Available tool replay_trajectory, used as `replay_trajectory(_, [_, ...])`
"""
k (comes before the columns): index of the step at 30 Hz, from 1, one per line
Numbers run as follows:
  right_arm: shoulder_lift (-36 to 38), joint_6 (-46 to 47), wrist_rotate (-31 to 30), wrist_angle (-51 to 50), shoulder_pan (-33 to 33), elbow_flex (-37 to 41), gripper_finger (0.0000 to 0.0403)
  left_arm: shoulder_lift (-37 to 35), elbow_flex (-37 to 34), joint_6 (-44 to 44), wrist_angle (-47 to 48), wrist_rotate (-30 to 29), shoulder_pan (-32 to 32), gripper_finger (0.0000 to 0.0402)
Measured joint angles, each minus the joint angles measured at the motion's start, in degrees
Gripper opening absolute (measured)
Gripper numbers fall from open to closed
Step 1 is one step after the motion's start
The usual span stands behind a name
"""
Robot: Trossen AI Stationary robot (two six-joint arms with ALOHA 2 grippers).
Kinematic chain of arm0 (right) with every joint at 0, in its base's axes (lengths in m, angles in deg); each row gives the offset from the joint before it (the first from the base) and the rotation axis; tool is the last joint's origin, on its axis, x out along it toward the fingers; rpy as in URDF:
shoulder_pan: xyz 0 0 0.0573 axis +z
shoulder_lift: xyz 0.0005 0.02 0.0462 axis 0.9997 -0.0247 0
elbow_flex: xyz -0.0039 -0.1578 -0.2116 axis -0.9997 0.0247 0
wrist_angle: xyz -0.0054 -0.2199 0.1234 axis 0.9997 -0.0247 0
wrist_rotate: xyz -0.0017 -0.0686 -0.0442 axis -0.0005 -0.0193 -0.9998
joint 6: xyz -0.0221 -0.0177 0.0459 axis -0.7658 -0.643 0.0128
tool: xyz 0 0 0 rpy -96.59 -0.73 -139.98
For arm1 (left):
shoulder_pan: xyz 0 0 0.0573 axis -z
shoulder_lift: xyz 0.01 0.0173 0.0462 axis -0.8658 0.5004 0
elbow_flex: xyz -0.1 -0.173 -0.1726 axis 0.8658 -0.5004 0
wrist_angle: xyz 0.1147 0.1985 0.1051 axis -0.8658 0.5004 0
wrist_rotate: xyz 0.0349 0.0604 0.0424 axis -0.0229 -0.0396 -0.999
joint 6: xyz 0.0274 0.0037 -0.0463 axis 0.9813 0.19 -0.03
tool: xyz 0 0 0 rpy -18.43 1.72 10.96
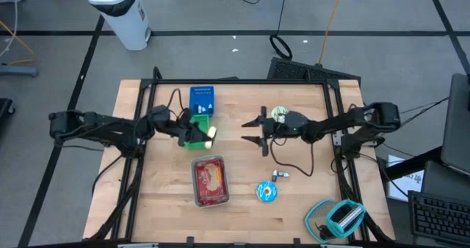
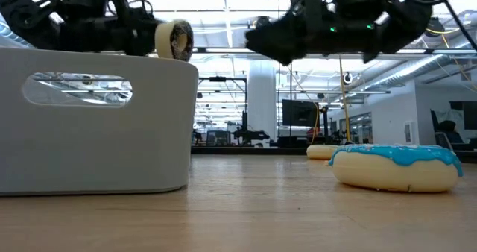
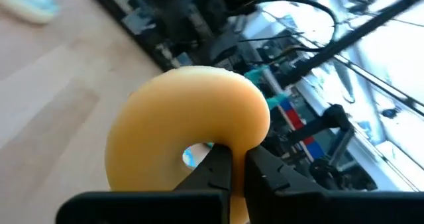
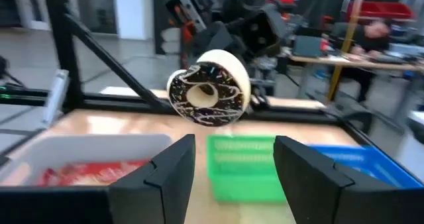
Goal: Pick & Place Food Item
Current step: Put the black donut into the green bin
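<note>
- A doughnut (image 4: 209,88) with dark icing is held off the table by the left end effector (image 1: 192,130), whose fingers (image 3: 215,171) are clenched on the ring's rim, one of them passing through the hole; the hold is judged to serve a carry, with the food item hanging free of everything below
- In the high view the doughnut (image 1: 210,133) is seen directly above the green basket (image 1: 195,132), at its edge toward the table's middle; the basket is judged the likely drop place, though this cannot be confirmed
- The icing is turned toward the right arm and the plain underside (image 3: 189,128) toward the left wrist, so the ring hangs on edge rather than flat
- The right end effector (image 1: 256,130) is released, its fingers part open with nothing between them; it hangs well apart from the green basket, toward the table's middle, and is judged to be moving in to meet the held doughnut
- A blue box (image 1: 202,100) lies just beside the green basket on its far side, and a white tray (image 1: 210,181) of red food is near it on the side toward the table's front edge
- A blue-iced doughnut (image 2: 396,167) rests flat on the table (image 1: 242,211), well apart from the basket and untouched
- No brand or label can be made out
</note>
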Motion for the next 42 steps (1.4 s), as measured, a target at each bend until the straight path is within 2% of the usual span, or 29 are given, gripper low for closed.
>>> replay_trajectory(5, [-4.2, 1.1, 3.9, 0.3, 0.3, -5.9, 0.0195, 0.4, 2.3, 3.6, -0.9, -0.8, 4.3, 0.0006])
replay_trajectory(8, [-6.7, 2.9, 8.3, 1.6, 0.3, -9.6, 0.0195, 1.2, 4.3, 6.1, -1.0, -0.7, 6.1, 0.0011])
replay_trajectory(18, [-14.0, 5.9, 20.9, 2.3, 0.4, -20.7, 0.0195, 7.1, 10.7, 11.4, -0.6, 4.8, 8.0, 0.0007])
replay_trajectory(25, [-14.5, 4.1, 22.7, -1.3, 0.9, -21.2, 0.0183, 8.3, 12.7, 12.5, -0.4, 8.2, 8.0, 0.0026])
replay_trajectory(31, [-14.5, 3.1, 28.1, -3.0, 1.4, -21.2, 0.0137, 8.3, 13.4, 13.4, -0.5, 10.9, 7.6, 0.0029])
replay_trajectory(39, [-14.5, 2.9, 29.2, -3.6, 2.3, -21.2, 0.0041, 8.3, 13.4, 15.6, -0.5, 11.1, 7.4, 0.0030])
replay_trajectory(42, [-14.5, 2.9, 29.8, -3.9, 2.3, -21.2, 0.0016, 8.3, 13.4, 17.0, -0.5, 9.6, 7.6, 0.0036])
